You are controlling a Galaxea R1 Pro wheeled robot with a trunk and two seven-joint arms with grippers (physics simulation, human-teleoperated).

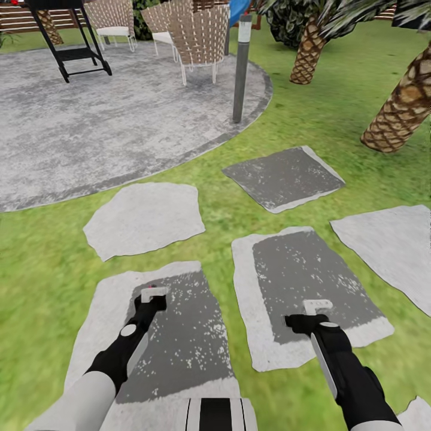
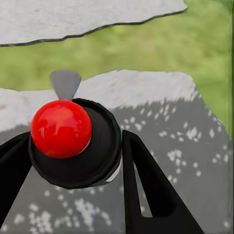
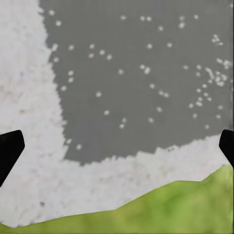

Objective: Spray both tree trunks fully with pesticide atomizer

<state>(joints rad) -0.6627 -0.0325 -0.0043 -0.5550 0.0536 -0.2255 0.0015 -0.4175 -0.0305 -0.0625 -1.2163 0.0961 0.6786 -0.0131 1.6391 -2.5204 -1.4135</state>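
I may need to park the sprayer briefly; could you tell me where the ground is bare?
Bare: the stepping slab ahead of the left tool, and the patio before the bollard lamp. Crowded: the chairs and black stand at its far edge.

Two black-and-pale-grey robot arms over a white trunk top

Each arm had a pale grey upper sleeve, a glossy black forearm with a round grey disc and a white wrist bracket; the left gripper [image 2: 73, 161] had matte black tapered fingers [image 2: 146, 195], and the trunk's white top [image 1: 215, 414] bore a black central stripe.
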